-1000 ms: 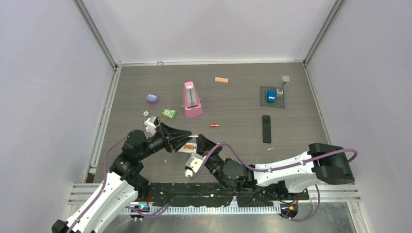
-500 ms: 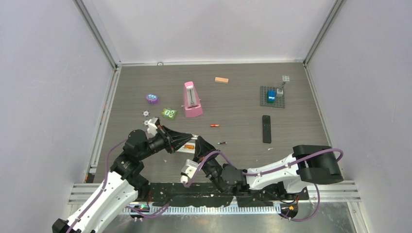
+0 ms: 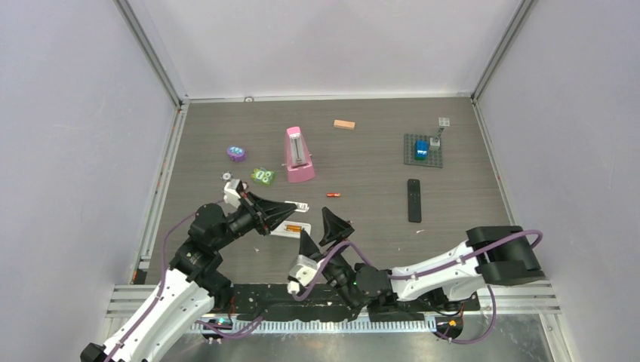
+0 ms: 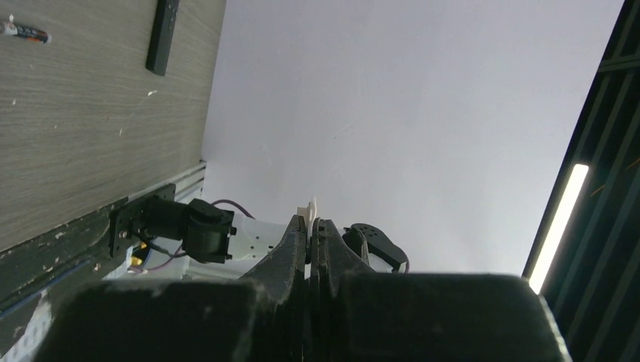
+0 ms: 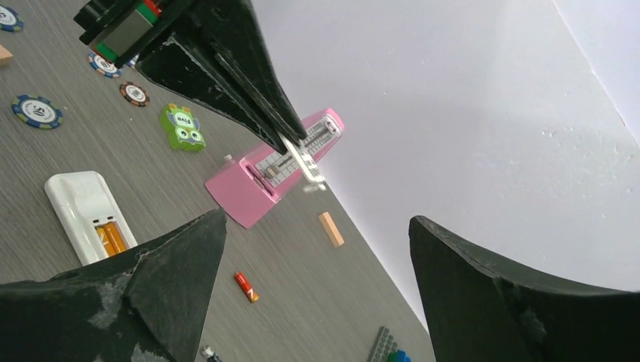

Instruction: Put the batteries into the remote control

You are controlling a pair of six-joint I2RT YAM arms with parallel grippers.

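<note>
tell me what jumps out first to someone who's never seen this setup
Near the table's front edge, the left pincer is shut on a thin white strip, while the right pincer gapes wide beside it. Between them lies a white remote, its back open, with orange batteries in the bay. A pink metronome sits farther back.

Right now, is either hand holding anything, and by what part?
Left hand pinches a thin white strip, probably a battery cover, by one end. Right hand is open and empty.
</note>
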